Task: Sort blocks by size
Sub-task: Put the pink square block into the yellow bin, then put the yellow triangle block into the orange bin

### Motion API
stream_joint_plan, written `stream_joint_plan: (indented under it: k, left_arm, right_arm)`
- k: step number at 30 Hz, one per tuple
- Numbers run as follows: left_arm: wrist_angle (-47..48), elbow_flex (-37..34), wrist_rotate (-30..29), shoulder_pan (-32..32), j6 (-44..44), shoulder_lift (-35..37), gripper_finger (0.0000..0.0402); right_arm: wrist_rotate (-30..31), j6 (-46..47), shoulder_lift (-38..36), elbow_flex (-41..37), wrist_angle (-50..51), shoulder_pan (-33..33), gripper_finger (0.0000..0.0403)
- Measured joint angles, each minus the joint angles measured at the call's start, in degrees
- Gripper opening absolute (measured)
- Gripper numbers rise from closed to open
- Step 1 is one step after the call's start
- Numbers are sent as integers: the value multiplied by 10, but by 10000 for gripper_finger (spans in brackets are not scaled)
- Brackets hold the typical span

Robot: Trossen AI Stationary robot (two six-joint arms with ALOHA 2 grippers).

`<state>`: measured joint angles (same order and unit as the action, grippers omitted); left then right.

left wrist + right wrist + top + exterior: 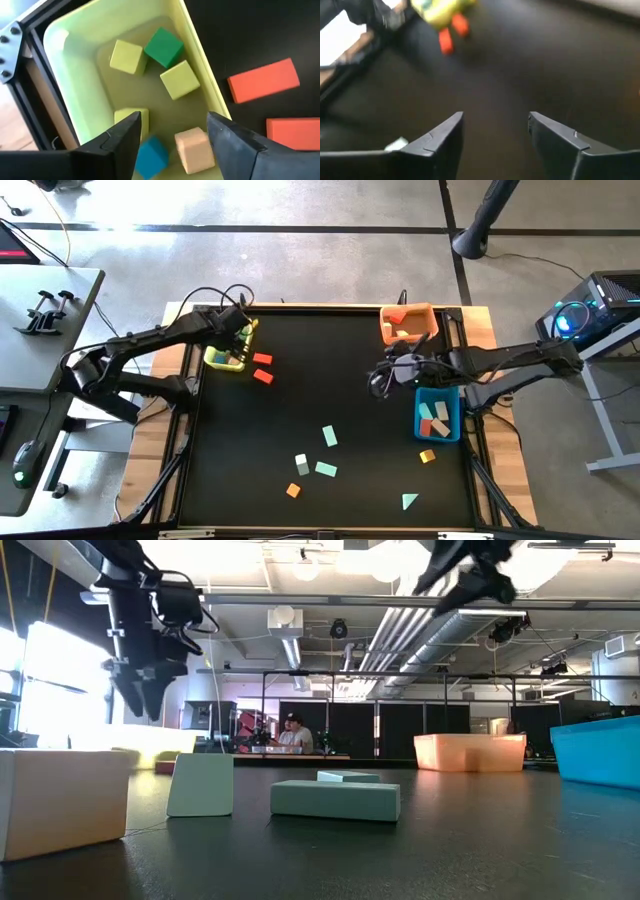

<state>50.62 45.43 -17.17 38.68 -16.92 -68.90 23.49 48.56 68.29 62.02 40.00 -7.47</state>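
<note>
My left gripper (243, 335) hangs open above the yellow bin (222, 358) at the table's far left, fingers pointing down. In the left wrist view the open gripper (172, 117) holds nothing; several cubes lie on the bin's floor, among them a green cube (164, 46), a tan cube (192, 150) and a blue cube (151, 156). Two red bars (263, 367) lie on the mat beside the bin. My right gripper (382, 377) is open and empty (495, 117), raised over the mat between the orange bin (405, 323) and the blue bin (437, 412).
Loose blocks lie on the near half of the black mat: mint pieces (329, 436) (326, 470), an orange cube (293, 490), a mint triangle (409, 501) and a small orange piece (427, 456). The blue bin holds several bars. The mat's middle is bare.
</note>
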Motion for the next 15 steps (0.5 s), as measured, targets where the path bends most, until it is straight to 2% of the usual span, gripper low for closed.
stream_joint_plan:
  k: [3, 7, 12, 15]
  left_arm:
    - [-17, 0, 17, 19, 27, 1, 220]
    - [-19, 18, 23, 26, 46, 1, 221]
    - [-38, 50, 57, 25, 58, 1, 221]
    - [-65, 63, 106, 23, 80, 1, 221]
  right_arm:
    - [-90, 69, 0, 0, 48, -5, 232]
    - [-213, 199, 6, 0, 113, -43, 239]
    - [-369, 329, 33, 0, 151, -133, 240]
    - [-414, 396, 55, 0, 159, -199, 240]
